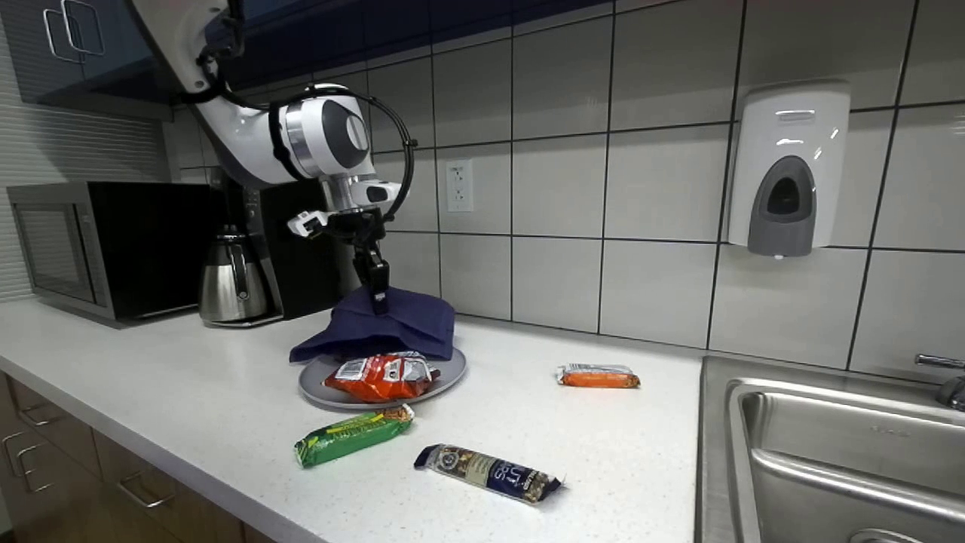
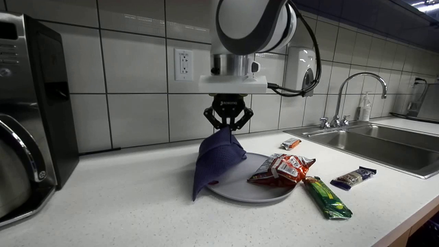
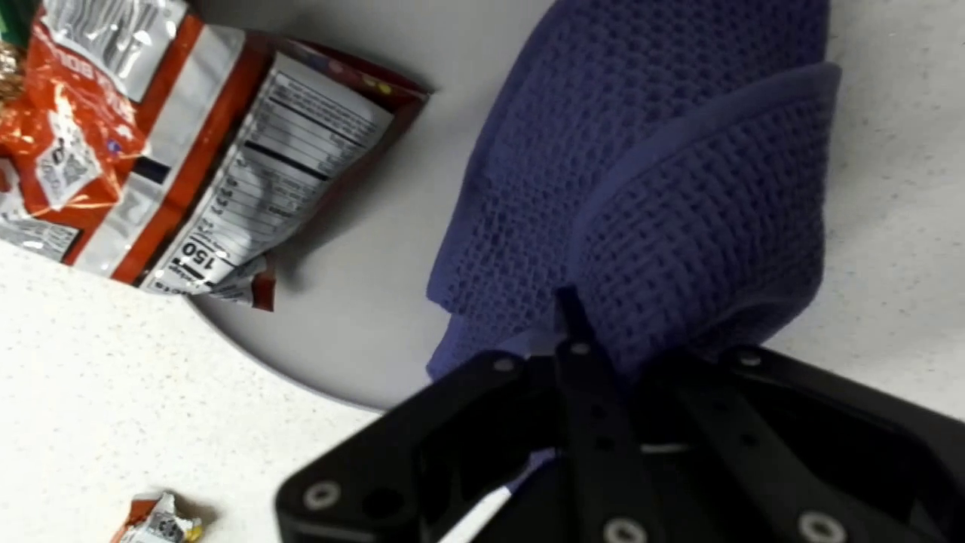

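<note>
Your black claw (image 2: 229, 129) pinches tight on the dark-purple waffle-weave cloth (image 2: 219, 157), draped below it. Caution: pull sideways and its folds could drag the round grey plate (image 2: 236, 188), lower still.

The cloth (image 3: 693, 219) is looking soft and bumpy, with little woven dents. The bag (image 3: 196, 151) is shining and looking crinkly (it is looking like foil or thin plastic). The plate (image 3: 354, 332) is looking smooth and dull, while the metal sink (image 1: 859, 430) and wall tiles (image 1: 663, 181) are gleaming.
</note>
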Tool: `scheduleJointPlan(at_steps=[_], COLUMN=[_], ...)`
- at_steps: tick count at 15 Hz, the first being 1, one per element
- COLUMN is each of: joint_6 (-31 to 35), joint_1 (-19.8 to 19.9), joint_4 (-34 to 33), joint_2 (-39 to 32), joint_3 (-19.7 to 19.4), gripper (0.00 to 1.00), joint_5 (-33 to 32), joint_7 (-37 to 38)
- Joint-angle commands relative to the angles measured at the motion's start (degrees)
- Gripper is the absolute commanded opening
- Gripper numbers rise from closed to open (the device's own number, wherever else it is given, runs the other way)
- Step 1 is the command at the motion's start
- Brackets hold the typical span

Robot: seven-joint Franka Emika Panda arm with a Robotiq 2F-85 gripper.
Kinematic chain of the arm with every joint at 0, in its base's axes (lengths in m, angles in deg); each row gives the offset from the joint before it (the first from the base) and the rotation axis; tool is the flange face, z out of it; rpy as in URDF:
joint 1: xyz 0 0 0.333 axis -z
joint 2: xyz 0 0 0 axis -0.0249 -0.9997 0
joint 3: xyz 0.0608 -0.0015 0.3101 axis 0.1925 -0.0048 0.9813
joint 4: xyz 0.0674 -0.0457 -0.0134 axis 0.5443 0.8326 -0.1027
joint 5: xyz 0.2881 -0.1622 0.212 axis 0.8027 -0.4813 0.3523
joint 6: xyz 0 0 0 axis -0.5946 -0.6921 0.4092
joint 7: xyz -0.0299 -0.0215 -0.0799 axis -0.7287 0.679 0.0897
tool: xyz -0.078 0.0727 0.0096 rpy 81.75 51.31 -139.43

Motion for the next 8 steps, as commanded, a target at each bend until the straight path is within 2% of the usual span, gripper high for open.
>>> scheduleJointPlan(at_steps=[1,8], joint_6=[0.53,1.89], joint_1=[-0.73,-2.11], joint_4=[0.36,0.40], joint_2=[3.42,6.15], joint_3=[2.02,7.08], gripper=[0.01,0.01], joint_5=[-1.08,0.46], joint_7=[-2.54,-9.08])
